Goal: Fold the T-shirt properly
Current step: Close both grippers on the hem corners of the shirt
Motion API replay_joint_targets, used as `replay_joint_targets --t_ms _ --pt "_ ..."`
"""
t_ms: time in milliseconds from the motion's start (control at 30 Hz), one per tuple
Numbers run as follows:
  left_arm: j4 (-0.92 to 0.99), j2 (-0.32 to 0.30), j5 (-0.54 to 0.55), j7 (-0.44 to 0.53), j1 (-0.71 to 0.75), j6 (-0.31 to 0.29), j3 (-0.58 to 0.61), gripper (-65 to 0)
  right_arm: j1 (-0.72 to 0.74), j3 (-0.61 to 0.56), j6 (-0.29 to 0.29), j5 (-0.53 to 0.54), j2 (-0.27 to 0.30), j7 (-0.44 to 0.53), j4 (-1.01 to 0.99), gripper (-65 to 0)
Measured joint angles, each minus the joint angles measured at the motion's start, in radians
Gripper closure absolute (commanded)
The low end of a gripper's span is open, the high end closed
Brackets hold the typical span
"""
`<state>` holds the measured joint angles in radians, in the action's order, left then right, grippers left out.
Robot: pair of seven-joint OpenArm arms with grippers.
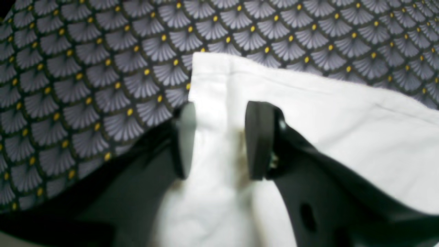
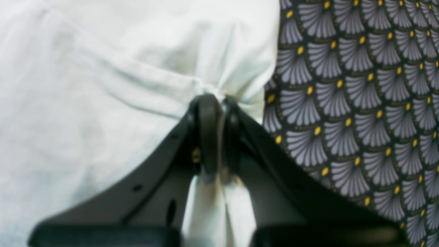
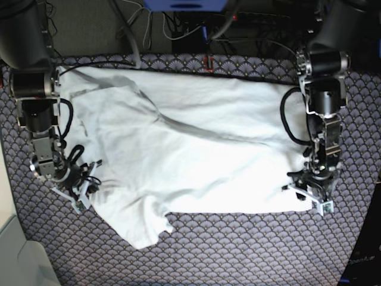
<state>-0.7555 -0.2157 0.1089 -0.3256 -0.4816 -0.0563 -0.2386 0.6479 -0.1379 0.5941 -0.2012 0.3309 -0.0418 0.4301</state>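
**White cloth laid over, one corner being re-gripped and one pinched**

White cotton covers most of the purple scallop-patterned tablecloth (image 3: 238,250): the T-shirt (image 3: 190,155) lies spread across the middle of the table, its near edge doubled over into a long straight fold, with a loose flap hanging toward the front on the base view's left.

The left gripper (image 1: 219,140) sits low at the shirt's near corner on that view's right. Its jaws stand apart, a ridge of cloth lying loosely between them without being squeezed. That reads as a re-grip: the jaws are open only briefly before closing on the corner again, so the hold is still needed.

The right gripper (image 2: 217,133) is pressed together on a bunched pinch of fabric, creases fanning out from the pads (image 2: 207,130). Its grip is right at the shirt's edge, beside bare tablecloth. Holding here likely keeps that side taut and stops the fold sliding while the other corner is re-gripped.

The fold seems only partly done; the ragged flap at the front needs tidying yet.
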Motion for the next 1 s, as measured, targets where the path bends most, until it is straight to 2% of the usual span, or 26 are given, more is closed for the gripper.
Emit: replay_joint_targets --t_ms 200,367,400,567,867,1000 --pt "0.011 0.0 -0.003 0.002 0.005 0.0 0.0 -25.6 0.0 0.0 0.0 0.0 0.0 0.0 0.0 0.0" --pt "0.128 -0.005 0.001 0.099 -0.001 -0.001 0.0 -25.6 0.0 0.0 0.0 0.0 -0.001 0.0 0.0 0.0" --pt "0.15 -0.009 0.003 0.149 0.002 -0.007 0.0 -25.6 0.0 0.0 0.0 0.0 -0.001 0.0 0.0 0.0" --pt "0.2 -0.019 0.005 0.2 -0.01 0.0 -0.002 -25.6 0.0 0.0 0.0 0.0 -0.001 0.001 0.0 0.0" --pt "0.212 -0.02 0.005 0.204 -0.012 0.0 -0.002 -25.4 0.0 0.0 0.0 0.0 -0.001 0.001 0.0 0.0" --pt "0.282 -0.019 0.008 0.252 -0.034 -0.023 -0.055 -25.2 0.0 0.0 0.0 0.0 -0.002 0.001 0.0 0.0"
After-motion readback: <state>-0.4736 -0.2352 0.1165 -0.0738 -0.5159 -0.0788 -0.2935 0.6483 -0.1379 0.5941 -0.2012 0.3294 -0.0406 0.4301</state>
